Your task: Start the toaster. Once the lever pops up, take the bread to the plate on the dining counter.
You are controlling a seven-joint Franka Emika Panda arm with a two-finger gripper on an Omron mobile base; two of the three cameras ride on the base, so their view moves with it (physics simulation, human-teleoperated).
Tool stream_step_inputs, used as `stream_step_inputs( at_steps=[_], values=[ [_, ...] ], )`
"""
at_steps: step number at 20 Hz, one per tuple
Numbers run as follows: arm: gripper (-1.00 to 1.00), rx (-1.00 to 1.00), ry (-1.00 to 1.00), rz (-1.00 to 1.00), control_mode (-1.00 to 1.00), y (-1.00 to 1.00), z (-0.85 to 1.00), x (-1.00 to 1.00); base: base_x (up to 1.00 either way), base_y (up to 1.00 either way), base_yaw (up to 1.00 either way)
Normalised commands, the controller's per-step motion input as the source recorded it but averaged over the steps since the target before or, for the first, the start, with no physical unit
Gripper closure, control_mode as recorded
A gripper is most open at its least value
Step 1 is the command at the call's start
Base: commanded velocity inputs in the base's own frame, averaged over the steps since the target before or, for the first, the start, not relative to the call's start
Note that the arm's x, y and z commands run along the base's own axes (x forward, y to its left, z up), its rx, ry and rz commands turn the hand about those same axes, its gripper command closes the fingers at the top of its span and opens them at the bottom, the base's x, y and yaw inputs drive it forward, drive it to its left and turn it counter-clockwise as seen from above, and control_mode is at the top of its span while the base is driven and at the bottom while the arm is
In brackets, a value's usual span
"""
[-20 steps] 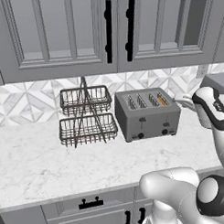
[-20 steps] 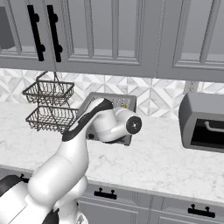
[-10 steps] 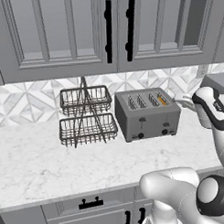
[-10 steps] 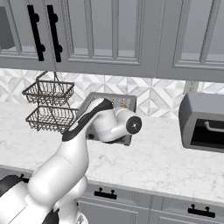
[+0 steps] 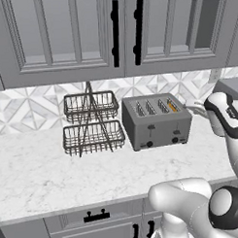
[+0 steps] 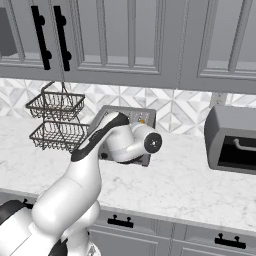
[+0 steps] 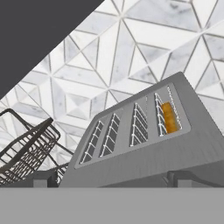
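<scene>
The counter (image 5: 40, 177) is white marble with grey veins, running under grey cabinets (image 5: 64, 35) and a tiled wall of pale triangles (image 7: 144, 48). At its far right, in the right base view, sits a dark grey oven box (image 6: 232, 140) with a handle on its front.

My arm bends over the counter's right part, with the wrist beside the toaster's right end. The toaster (image 5: 157, 120) stands against the wall, four slots up, two dark levers and knobs on its front. Just left of it, close but apart, is a two-tier wire rack (image 5: 91, 123).

The bread (image 5: 173, 107) sits in the rightmost slot, its orange top edge showing level with the slot mouth; in the hand view it (image 7: 169, 118) lies in the slot nearest the toaster's right end.

My tool (image 7: 113, 180) shows two dark tips at the bottom of the hand view, set well apart, one near the rack side and one near the toaster's front corner, nothing between them, so it is released.
</scene>
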Motion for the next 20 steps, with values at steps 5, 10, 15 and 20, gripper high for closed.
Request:
stream_step_inputs(
  at_steps=[5, 10, 15, 20],
  values=[
    [-1.0, 0.0, 0.0, 0.0, -1.0, 0.0, 0.0, 0.0, 0.0, 0.0, 0.0],
    [-1.0, 0.0, 0.0, 0.0, -1.0, 0.0, 0.0, 0.0, 0.0, 0.0, 0.0],
    [-1.0, 0.0, 0.0, 0.0, -1.0, 0.0, 0.0, 0.0, 0.0, 0.0, 0.0],
    [-1.0, 0.0, 0.0, 0.0, -1.0, 0.0, 0.0, 0.0, 0.0, 0.0, 0.0]
  ],
)
